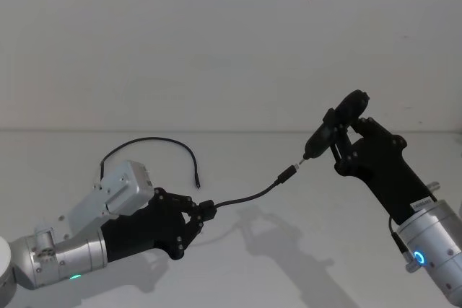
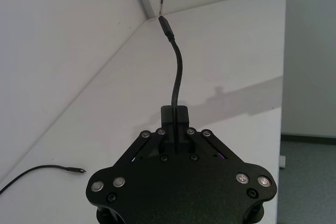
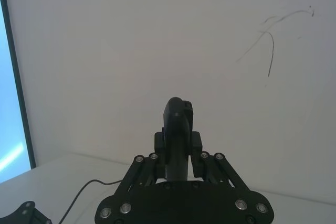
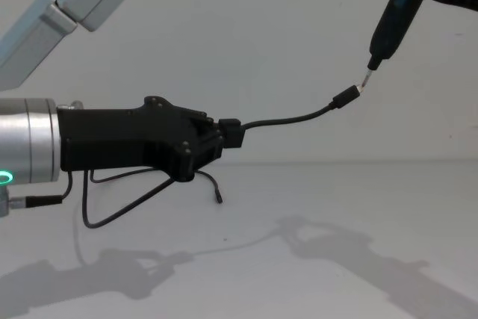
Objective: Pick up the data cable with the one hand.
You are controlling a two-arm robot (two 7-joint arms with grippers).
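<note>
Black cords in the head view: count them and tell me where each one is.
1. The data cable is held off the table in the left claw, its plug reaching toward the tool in the right claw. The rest of the cable arcs behind the left arm.

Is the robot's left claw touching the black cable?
Touching. In the chest view the left gripper is shut on the data cable, which sticks out from between its jaws, lifted off the table. The left wrist view shows the same grip.
</note>
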